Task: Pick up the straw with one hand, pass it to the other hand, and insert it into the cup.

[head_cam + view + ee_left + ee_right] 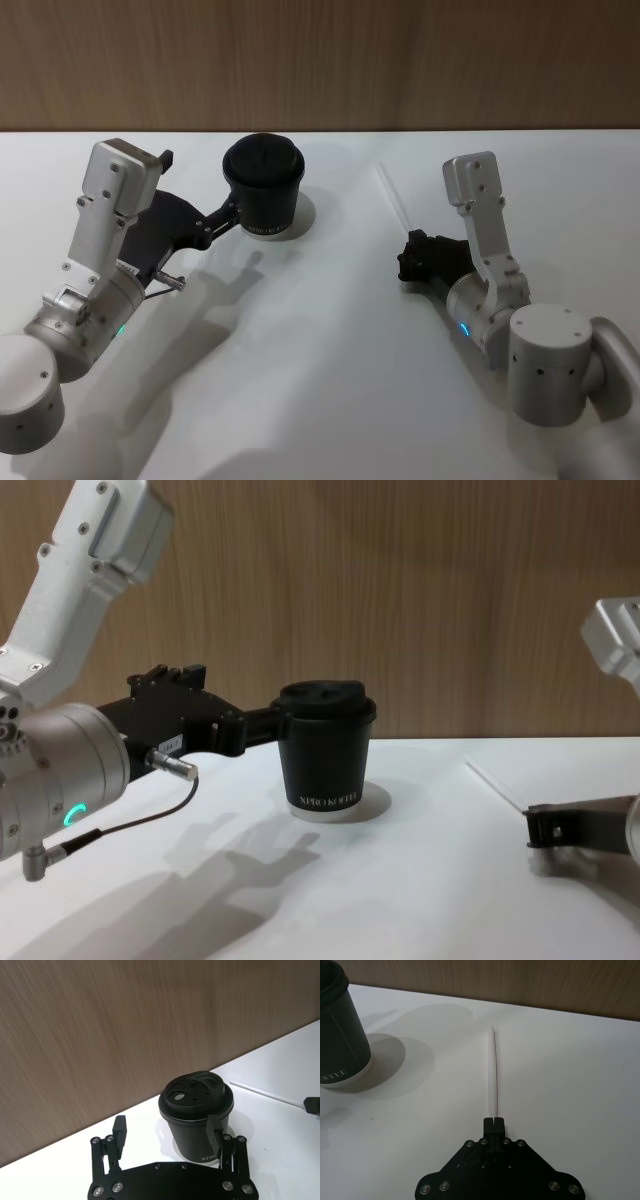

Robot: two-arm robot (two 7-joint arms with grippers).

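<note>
two grippers, one straw, one cup, on a white desk [330, 380].
right gripper [494, 1122]: right side, fingers pressed together on the near end of the straw [494, 1070], which points to the far edge.
left gripper [167, 1125]: spread wide, holding nothing, one finger against the cup's side.
cup [263, 190]: upright, lid on, near the far edge, left of middle; open desk between it and the straw.
wooden wall [320, 60] behind.

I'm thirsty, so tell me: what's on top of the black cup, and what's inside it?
A black lid with small holes closes the cup. The lid hides whatever is inside. The straw sits in the right pincer.
</note>
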